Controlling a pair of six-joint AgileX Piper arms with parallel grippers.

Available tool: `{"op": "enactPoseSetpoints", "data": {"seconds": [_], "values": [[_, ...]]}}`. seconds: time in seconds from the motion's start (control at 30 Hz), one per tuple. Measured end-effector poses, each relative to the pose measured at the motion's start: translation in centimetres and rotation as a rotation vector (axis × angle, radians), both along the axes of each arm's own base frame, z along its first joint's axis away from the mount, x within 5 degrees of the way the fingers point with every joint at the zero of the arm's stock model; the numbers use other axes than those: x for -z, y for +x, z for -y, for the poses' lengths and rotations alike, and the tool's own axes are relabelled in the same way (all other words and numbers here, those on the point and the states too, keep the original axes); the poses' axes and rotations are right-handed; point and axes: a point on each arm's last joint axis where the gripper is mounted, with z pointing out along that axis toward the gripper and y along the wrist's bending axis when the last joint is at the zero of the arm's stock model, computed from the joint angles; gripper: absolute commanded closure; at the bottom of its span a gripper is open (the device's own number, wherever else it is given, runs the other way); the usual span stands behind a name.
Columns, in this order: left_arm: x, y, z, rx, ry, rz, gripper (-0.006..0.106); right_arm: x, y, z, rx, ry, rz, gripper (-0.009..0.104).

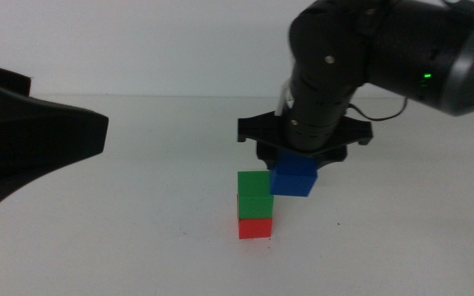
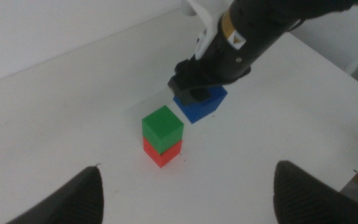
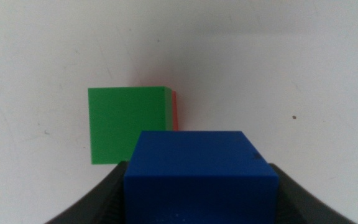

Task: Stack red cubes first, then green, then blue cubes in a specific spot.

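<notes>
A green cube (image 1: 255,194) sits on a red cube (image 1: 255,228) on the white tabletop at the middle. My right gripper (image 1: 296,171) is shut on the blue cube (image 1: 294,178) and holds it in the air just right of the green cube, higher than its top. In the right wrist view the blue cube (image 3: 199,174) sits between the jaws, with the green cube (image 3: 128,124) beyond it and a sliver of red (image 3: 174,111). The left wrist view shows the stack (image 2: 162,130) and the blue cube (image 2: 201,102). My left gripper (image 2: 185,199) is open and waits at the left.
The left arm's dark body (image 1: 23,136) fills the left edge of the middle view. A tiny dark speck (image 1: 336,224) marks the white tabletop to the right of the stack. The table's far edge meets a pale wall.
</notes>
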Motion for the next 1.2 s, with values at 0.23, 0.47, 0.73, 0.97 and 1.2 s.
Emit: {"op": "enactPoseSetpoints", "data": {"seconds": [0.23,0.47,0.73,0.97,1.2], "values": [[0.0,0.0,0.0,0.0,-0.001,0.001,0.007,0.8,1.6,-2.6,-0.016,0.002,0.02,0.087],[0.0,0.0,-0.1,-0.007,0.008,0.01,0.007,2.5,1.9,-3.9,-0.041,-0.04,0.013,0.087],[0.0,0.1,-0.2,-0.015,0.016,0.021,0.007,3.2,1.6,-4.7,-0.062,-0.059,0.014,0.087],[0.0,0.2,-0.3,-0.02,0.022,0.027,0.007,3.2,1.5,-4.8,-0.057,-0.064,0.021,0.087],[-0.1,0.2,-0.3,-0.021,0.019,0.032,0.007,3.3,1.7,-4.8,-0.052,-0.072,0.025,0.087]]}}
